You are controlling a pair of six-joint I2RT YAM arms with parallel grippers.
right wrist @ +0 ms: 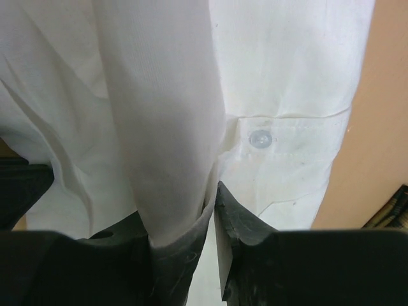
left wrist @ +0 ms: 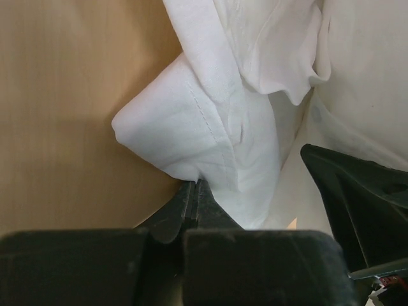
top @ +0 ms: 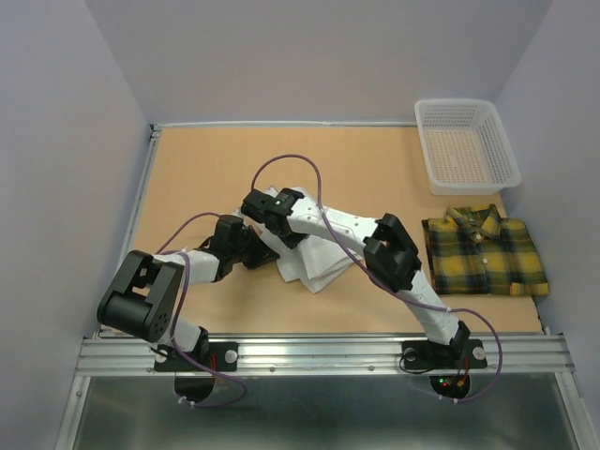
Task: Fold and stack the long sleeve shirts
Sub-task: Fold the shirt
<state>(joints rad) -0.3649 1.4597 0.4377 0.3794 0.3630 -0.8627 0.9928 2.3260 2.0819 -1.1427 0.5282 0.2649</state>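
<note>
The white shirt [top: 314, 262] lies crumpled at the table's middle, partly hidden under both arms. My left gripper [top: 265, 253] is at its left edge; in the left wrist view the gripper [left wrist: 194, 185] is shut on a folded corner of the white shirt [left wrist: 191, 127]. My right gripper [top: 286, 234] hangs over the shirt's upper part; in the right wrist view the gripper [right wrist: 213, 191] is partly open around a hanging fold of the white shirt [right wrist: 159, 95], with a buttoned pocket flap [right wrist: 260, 138] behind. The plaid shirt [top: 483, 251] lies folded at the right.
A white mesh basket [top: 466, 145] stands at the back right corner. The plaid shirt's edge shows at the right wrist view's lower right [right wrist: 394, 210]. Bare wooden table [top: 206, 169] stretches left and behind the white shirt. Grey walls enclose three sides.
</note>
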